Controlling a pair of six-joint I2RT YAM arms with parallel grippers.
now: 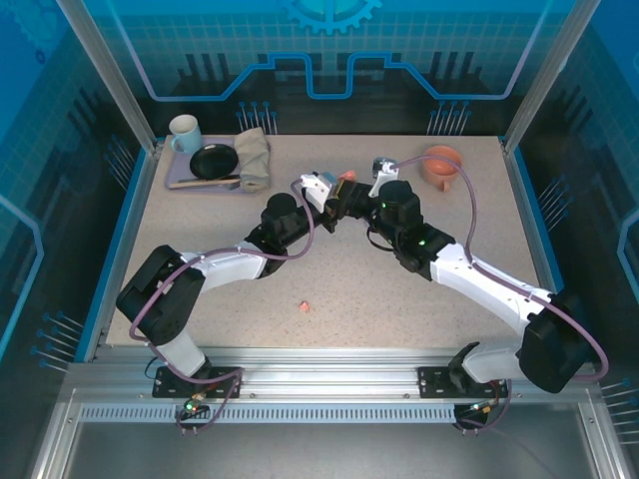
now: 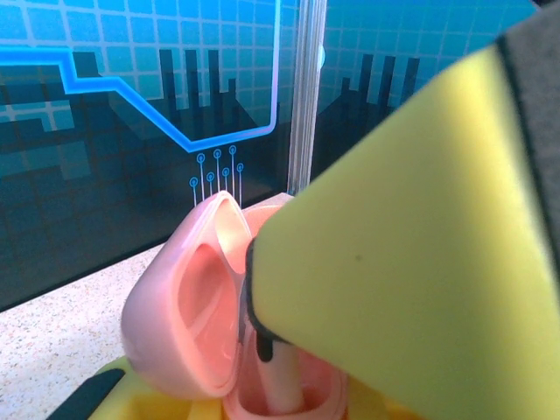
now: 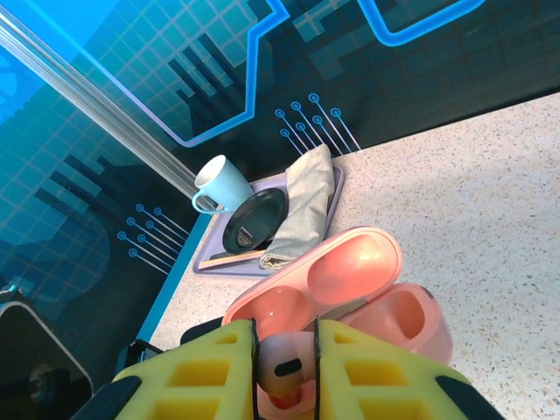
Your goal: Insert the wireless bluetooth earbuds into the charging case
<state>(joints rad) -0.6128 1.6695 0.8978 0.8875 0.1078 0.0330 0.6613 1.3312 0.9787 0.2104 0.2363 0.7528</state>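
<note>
- The charging case (image 3: 354,284) is salmon-pink and hinged wide open. It is over the back of the middle of the surface (image 1: 419,299), where the two arms meet. The left gripper holds it well above the surface.
- Its lid (image 2: 188,306) is swung back and shows a smooth pink hollow.
- The left fingers (image 2: 131,385), padded in yellow, are pressed against the lower part of the charging case, with a pad showing under each side of it in the left wrist view.
- The right fingers (image 3: 376,372) pinch a pink earbud (image 3: 283,360) between their yellow pads, right at the near well of the open case.
- In the left wrist view, one of the right fingers stands close in front of the case, and a pale stem (image 2: 280,385) reaches down into a well of the base. Whether it is fully seated cannot be told.
- A loose earbud (image 1: 303,305), also pink, lies on the surface near the front edge. It is between the two arms and well apart from the case.
- At the back left, a lilac tray (image 1: 180,184) carries a pale blue mug (image 1: 184,133), a black plate (image 1: 214,162) and a folded grey cloth (image 1: 254,158).
- At the back right stands an orange cup (image 1: 442,163). Just beside it in the top view is the grey-white camera on the right wrist.
</note>
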